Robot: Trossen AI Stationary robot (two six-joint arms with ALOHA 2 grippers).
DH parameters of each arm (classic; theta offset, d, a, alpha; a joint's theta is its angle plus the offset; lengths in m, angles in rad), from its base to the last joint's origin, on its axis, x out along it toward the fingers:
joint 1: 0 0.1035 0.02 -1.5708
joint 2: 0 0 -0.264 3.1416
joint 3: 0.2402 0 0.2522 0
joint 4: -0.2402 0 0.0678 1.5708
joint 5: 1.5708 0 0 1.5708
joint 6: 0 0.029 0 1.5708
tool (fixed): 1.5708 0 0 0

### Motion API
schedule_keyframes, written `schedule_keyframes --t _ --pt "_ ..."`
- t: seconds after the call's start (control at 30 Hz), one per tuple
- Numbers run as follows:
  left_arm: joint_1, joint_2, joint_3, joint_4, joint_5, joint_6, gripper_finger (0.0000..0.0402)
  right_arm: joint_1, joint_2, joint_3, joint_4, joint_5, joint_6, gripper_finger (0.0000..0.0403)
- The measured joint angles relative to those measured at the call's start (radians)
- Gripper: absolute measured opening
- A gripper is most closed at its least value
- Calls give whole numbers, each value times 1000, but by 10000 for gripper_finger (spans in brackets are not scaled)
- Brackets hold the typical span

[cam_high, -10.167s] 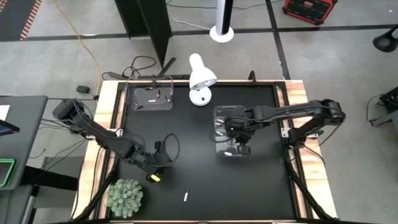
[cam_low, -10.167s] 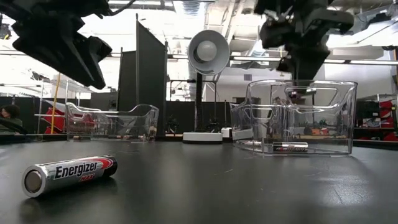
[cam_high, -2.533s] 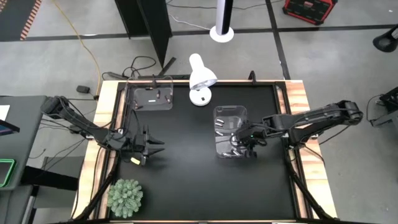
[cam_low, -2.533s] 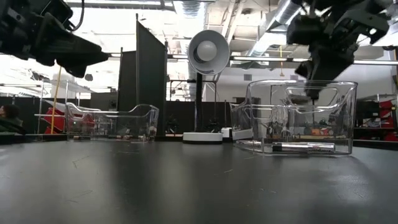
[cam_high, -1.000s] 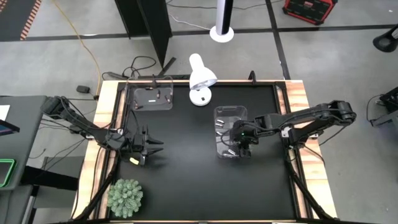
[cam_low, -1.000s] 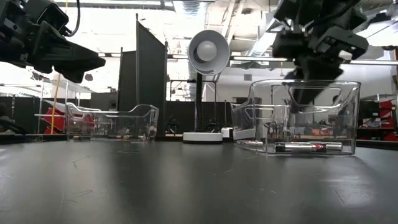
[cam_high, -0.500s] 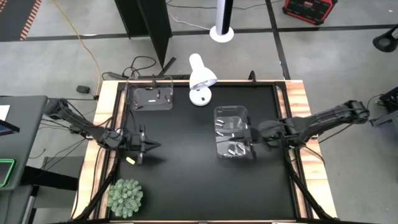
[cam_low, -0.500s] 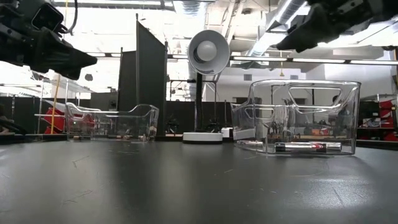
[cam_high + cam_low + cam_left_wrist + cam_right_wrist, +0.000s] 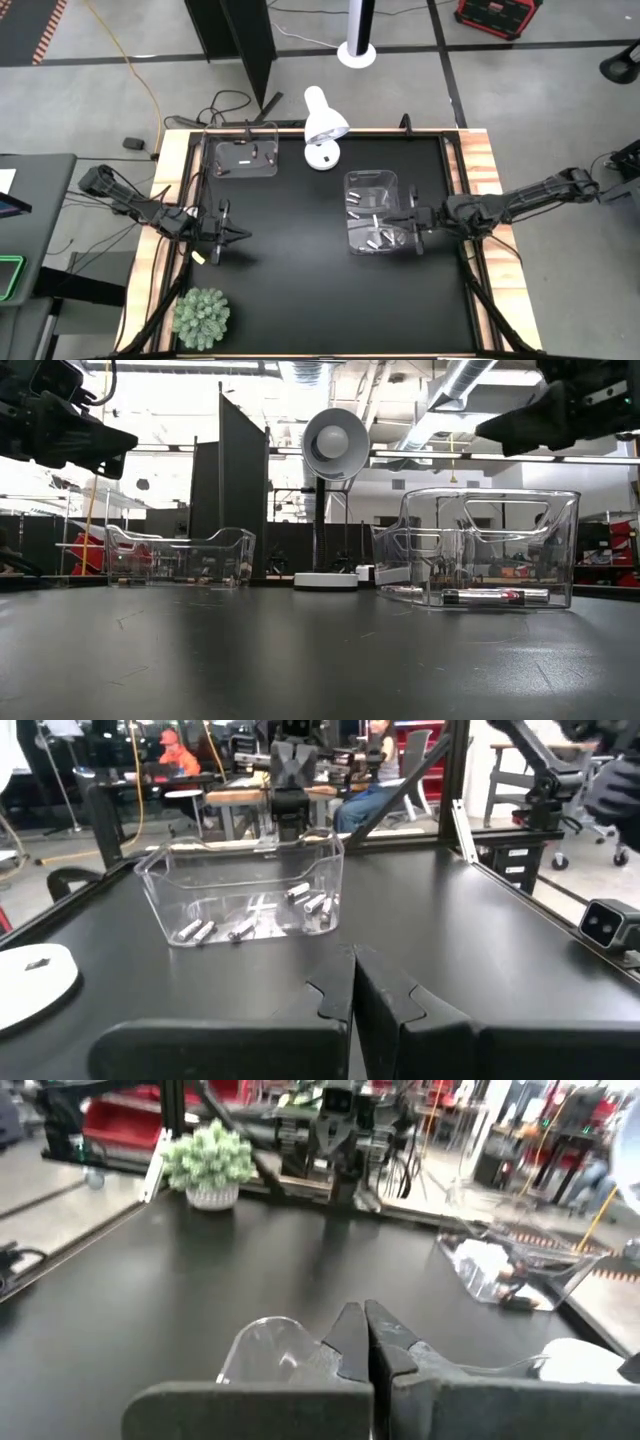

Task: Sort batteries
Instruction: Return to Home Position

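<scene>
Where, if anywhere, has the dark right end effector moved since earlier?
Yes, rightward: the right end effector went from over the clear plastic bin to beside it.

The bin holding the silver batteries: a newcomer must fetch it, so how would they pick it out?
On the black table, find the white lamp at the back edge. The clear bin lies nearer than it, toward the right gripper. Unlike the other clear bin in the far left corner, it holds silver batteries.

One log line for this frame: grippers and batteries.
left gripper: shut, empty, over table left side | right gripper: shut, empty, beside right bin | silver batteries: in right bin | dark batteries: in far-left bin
</scene>
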Motion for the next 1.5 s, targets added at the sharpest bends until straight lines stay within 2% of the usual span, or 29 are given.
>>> schedule_keyframes --t 0.17,0.27,0.5,0.73,0.83,1.0,1.33,1.5 --pt "9 -31 -8 -39 9 4 0 -8 -128 -79 5 0 0 0" --pt "39 -47 -9 -51 62 19 0 -7 -200 -123 6 -4 0 0" --pt "168 -72 -11 -63 202 25 0 -7 -365 -225 -11 -10 7 0" --pt "288 -89 -13 -74 290 27 0 -7 -475 -226 -146 -55 23 0" --pt "327 -89 -28 -66 298 36 0 -7 -508 -226 -205 -59 23 0" --pt "381 -89 -29 -66 396 25 0 -5 -549 -227 -238 -59 11 0" --pt "462 -89 -29 -88 468 29 0 -5 -555 -228 -241 -63 -34 0" --pt "489 -89 -29 -95 471 30 0 -5 -555 -228 -242 -64 -35 0"
